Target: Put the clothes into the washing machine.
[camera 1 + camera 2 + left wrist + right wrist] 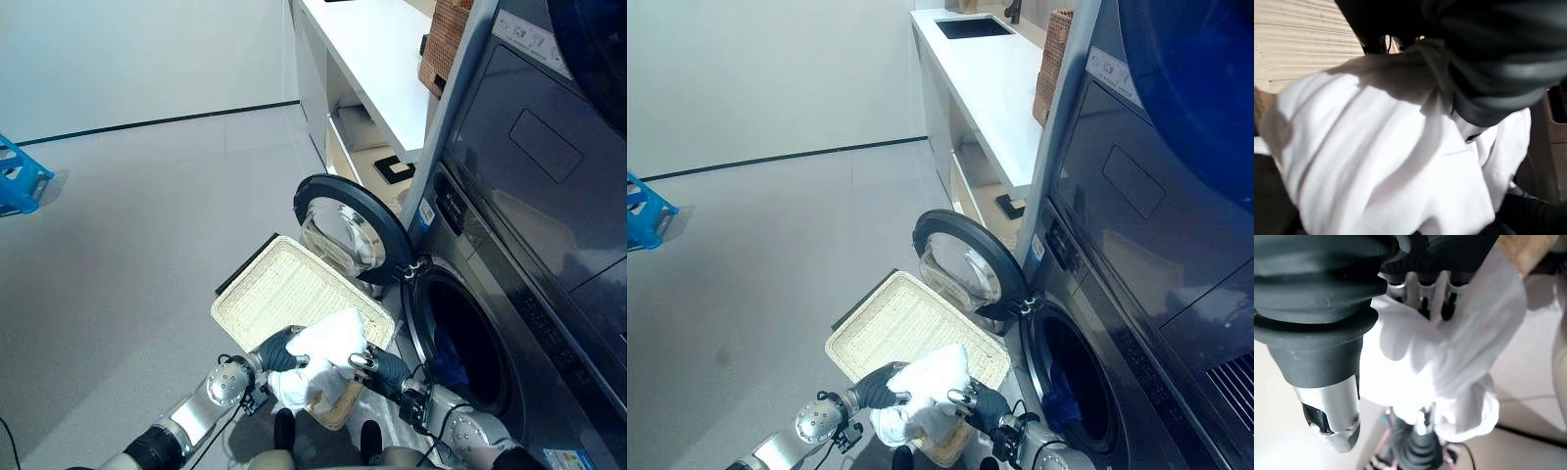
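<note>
- Left eye view: left hand (277, 351) clasps white garment, right hand (380, 366) open against it (328, 354), over wicker basket (284, 287) (lift step).
- Left hand's finger closure cannot be told; right hand's fingers (1422, 289) are spread against the cloth.
- Next: carry toward open drum (460, 343), at 3 o'clock.

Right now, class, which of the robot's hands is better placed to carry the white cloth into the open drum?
Probably the right hand: it is open against the white cloth bundle beside the grey washing machine's open drum. The left hand grips it from the far side, over the pale woven basket.

Bunched white garment (328, 357) above basket (284, 289)
</note>
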